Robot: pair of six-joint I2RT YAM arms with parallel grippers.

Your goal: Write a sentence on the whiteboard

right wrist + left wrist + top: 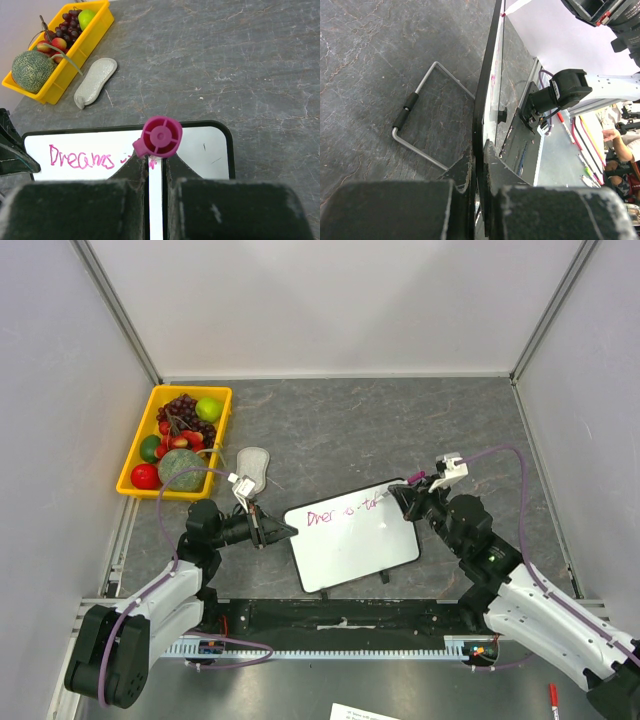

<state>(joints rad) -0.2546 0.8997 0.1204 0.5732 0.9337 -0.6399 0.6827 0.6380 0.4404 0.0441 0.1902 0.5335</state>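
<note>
The whiteboard (355,545) lies tilted at mid-table. It is white with a black frame. My left gripper (289,532) is shut on its left frame edge (481,100); the wrist view shows the fingers (465,167) pinching the thin black rim. My right gripper (405,496) is shut on a magenta marker (161,136), whose white barrel runs between the fingers (134,172), tip down on the board (205,150). The sentence (81,159) reads "Dreams" in magenta, followed by small strokes partly hidden under the marker. It also shows in the top view (338,513).
A yellow bin (133,457) of fruit stands at the far left, with a grey oval eraser pad (254,464) beside it. A wire stand (412,107) sticks out behind the board. A red pen (553,702) lies near the front right. Walls enclose three sides.
</note>
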